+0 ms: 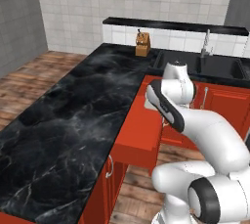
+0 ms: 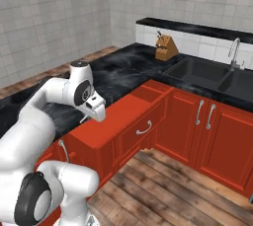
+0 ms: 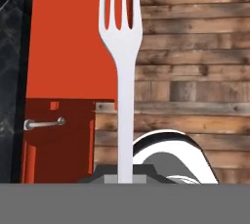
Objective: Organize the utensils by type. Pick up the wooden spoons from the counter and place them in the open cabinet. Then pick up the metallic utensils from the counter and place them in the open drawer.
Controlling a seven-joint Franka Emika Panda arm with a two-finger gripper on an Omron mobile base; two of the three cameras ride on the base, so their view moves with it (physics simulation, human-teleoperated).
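Hand view shows a fork point(image 3: 125, 86), thin and silvery-white, with four tines at the far end and a narrow flat handle. Its long axis runs straight away from the gripper point(image 3: 126, 176), tines pointing toward the top of the hand view, handle end pinched between the closed jaws. Behind the fork lie the drawer's point(image 3: 68, 47) plain red inside on one side and wooden floor planks on the other, so the fork hangs about over the drawer's edge. From the right base view, the gripper point(image 2: 95, 113) sits just above the open drawer point(image 2: 123, 114), which juts out from under the black counter point(image 2: 118, 69). From the left base view, the arm reaches over the drawer point(image 1: 139, 130) beside the counter point(image 1: 73, 115).
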